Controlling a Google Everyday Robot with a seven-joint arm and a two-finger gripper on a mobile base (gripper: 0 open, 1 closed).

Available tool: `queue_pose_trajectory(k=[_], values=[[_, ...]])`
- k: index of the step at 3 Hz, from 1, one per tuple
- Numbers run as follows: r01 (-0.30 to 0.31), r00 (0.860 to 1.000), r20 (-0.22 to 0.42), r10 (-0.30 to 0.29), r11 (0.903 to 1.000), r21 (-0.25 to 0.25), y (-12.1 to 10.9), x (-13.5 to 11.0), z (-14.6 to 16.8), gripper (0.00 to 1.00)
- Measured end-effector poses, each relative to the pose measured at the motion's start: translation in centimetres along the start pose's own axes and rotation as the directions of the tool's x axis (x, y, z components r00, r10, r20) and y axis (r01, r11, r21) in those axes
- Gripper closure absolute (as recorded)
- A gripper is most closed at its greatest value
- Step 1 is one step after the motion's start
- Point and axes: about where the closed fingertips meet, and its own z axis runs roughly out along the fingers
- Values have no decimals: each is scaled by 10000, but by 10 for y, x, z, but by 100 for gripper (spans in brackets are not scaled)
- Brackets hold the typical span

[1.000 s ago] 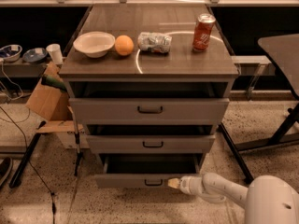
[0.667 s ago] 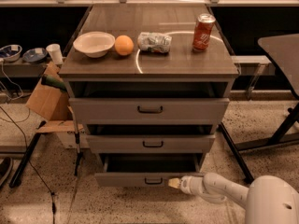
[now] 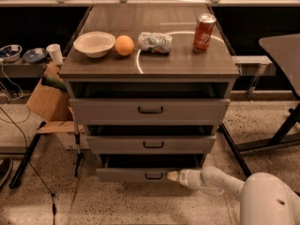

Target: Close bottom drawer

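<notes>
The bottom drawer [image 3: 126, 174] is the slimmest grey front at the foot of the cabinet, with a small dark bar handle [image 3: 153, 176]. It stands pulled out a little, with a dark gap above its front. My gripper [image 3: 172, 176] comes in from the lower right on a white arm. Its pale tip touches the drawer front just right of the handle. The mid-width drawer [image 3: 152, 144] and the widest top drawer [image 3: 150, 109] sit above, each also slightly out.
On the cabinet top [image 3: 187, 64] are a white bowl [image 3: 94, 43], an orange [image 3: 124, 45], a crumpled bag [image 3: 155, 41] and a red can [image 3: 204, 32]. A cardboard box [image 3: 47, 100] stands left. A dark table [image 3: 283, 48] with its legs stands right.
The gripper tip stays against the bottom drawer front. The drawer front looks slightly farther in than a second ago.
</notes>
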Motion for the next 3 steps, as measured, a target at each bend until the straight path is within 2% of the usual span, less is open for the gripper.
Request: queue_pose_trajectory(k=[1, 2, 3], values=[[178, 9997, 183, -174, 9996, -210, 4, -15, 5, 100], [443, 9984, 393, -414, 9963, -739, 15, -46, 26, 100], [447, 9984, 391, -419, 9963, -740, 15, -44, 25, 100]])
